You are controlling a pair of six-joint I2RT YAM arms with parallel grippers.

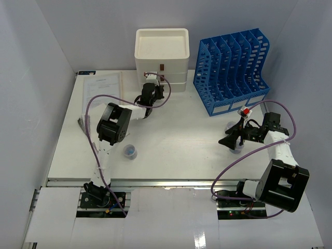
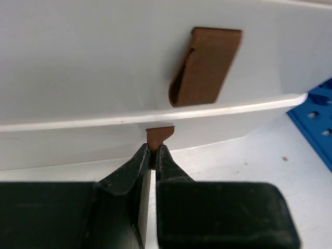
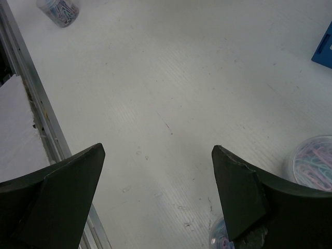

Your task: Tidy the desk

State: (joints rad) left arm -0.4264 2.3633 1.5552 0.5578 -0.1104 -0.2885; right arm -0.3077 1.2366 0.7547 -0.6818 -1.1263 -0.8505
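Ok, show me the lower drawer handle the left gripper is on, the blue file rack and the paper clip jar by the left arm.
lower drawer handle [image 2: 158, 136]: left wrist view, middle of its brown face.
blue file rack [image 1: 231, 72]: top view, a middle divider.
paper clip jar [image 1: 129, 151]: top view, its top.

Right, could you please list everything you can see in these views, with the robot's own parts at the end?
Desk: one, white, metal rail along its near edge.
Drawer box: one, cream, three drawers, far centre of the desk.
Drawer tabs: two visible, brown, on the drawer fronts.
File rack: one, blue, slotted, far right, beside the drawer box.
Paper sheet: one, white, printed, lying flat at the far left.
Paper-clip jars: three, clear with pastel clips; one mid-left, two on the right side.
Left gripper: one, black, shut on the lower drawer tab.
Right gripper: one, black, open, above the desk by the two right-hand jars.
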